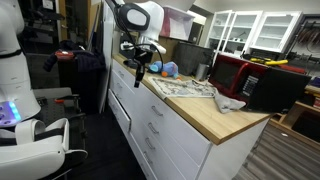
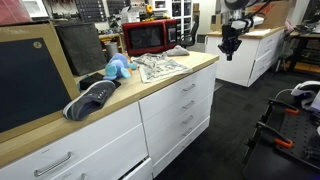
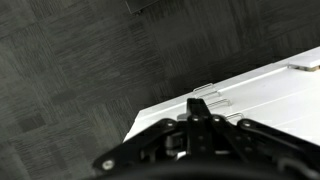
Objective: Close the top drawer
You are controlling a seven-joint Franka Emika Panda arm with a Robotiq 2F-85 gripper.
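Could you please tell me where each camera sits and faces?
In an exterior view: off the counter's end, facing along it toward the red microwave; arm and gripper show.
In an exterior view: opposite end, facing back past the blue toy; gripper shows.
Wrist view: looks down past the fingers at a white drawer front.
Both exterior views share microwave and toy.

The black gripper (image 1: 140, 66) hangs beside the far end of a white wood-topped drawer cabinet (image 1: 165, 140) bearing a spread newspaper (image 1: 182, 89).

Even indoor light, soft, low-resolution views
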